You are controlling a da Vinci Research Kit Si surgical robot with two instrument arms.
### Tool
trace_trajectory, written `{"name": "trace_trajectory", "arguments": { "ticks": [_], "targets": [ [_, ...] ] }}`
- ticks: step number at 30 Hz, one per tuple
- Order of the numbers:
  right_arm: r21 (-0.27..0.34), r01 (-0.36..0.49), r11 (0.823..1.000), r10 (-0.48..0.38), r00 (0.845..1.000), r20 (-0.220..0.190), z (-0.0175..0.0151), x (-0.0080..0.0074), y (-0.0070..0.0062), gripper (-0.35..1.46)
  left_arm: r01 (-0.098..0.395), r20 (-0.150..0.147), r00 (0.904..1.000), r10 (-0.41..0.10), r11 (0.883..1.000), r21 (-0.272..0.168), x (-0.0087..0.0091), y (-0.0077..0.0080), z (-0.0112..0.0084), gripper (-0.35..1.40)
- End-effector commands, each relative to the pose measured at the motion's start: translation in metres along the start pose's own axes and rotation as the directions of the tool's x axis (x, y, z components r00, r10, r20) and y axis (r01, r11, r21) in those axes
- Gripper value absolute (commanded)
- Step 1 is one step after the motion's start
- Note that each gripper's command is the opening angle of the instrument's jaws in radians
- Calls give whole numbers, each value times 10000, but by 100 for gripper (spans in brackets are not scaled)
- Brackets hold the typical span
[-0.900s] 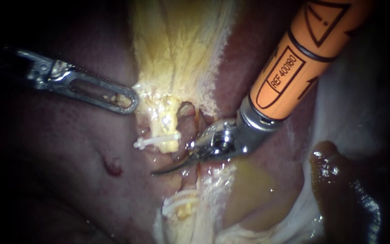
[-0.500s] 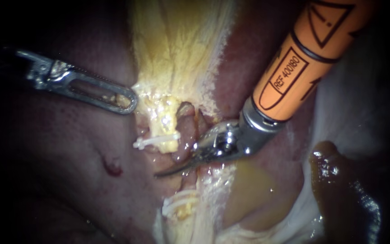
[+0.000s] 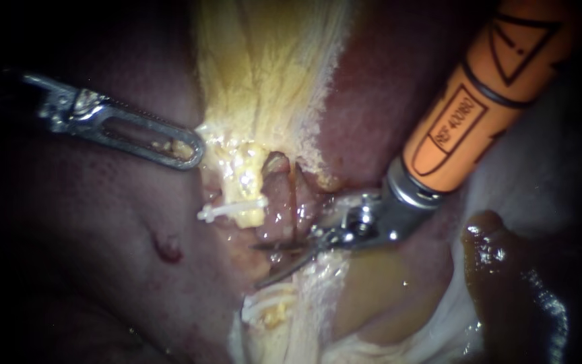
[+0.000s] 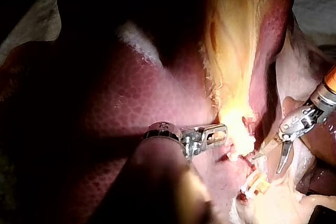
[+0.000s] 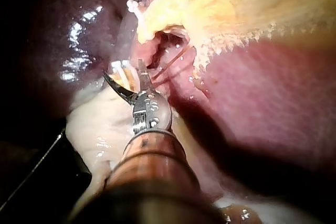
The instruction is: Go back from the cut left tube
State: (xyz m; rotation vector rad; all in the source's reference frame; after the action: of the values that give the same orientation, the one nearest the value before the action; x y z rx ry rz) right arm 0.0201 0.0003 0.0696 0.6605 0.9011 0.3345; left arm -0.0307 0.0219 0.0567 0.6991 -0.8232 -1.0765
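Observation:
The left tube is cut in two. Its upper stump (image 3: 247,185) is yellow and carries a white clip (image 3: 232,209); its lower stump (image 3: 272,311) carries two white clips (image 3: 264,300). Beside the upper stump stands a reddish tube (image 3: 279,202), uncut. My right instrument (image 3: 257,266), on an orange shaft, has curved blades standing open with their tips still in the gap, in front of the reddish tube. In its own wrist view the right instrument (image 5: 123,72) shows the same open blades. My left instrument (image 3: 186,149) is shut on the edge of the yellow tissue (image 3: 264,81), and the left wrist view shows this left instrument (image 4: 218,136) gripping it.
Dark red liver (image 3: 102,269) lies at left and below. A yellowish pool of fluid (image 3: 372,283) sits under the right shaft, with a dark brown glistening mass (image 3: 500,269) beyond it. Pale white tissue (image 3: 533,182) lies at far right.
My right instrument has drawn back to the right and slightly down, away from the cut stumps, and its blades have opened. The left instrument has kept its hold.

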Motion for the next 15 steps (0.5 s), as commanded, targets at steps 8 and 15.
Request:
{"name": "trace_trajectory", "arguments": {
  "ticks": [8,15],
  "targets": [
    [-1838,2057,9612,-1948,9779,760,-85,4,2,143,0,-3,10000,0,10000,5,0,0,0,-35],
    [-2403,2463,9389,-2207,9668,1285,-126,-4,5,145,1,17,10000,-1,10000,-20,0,0,0,-35]
  ]
}}
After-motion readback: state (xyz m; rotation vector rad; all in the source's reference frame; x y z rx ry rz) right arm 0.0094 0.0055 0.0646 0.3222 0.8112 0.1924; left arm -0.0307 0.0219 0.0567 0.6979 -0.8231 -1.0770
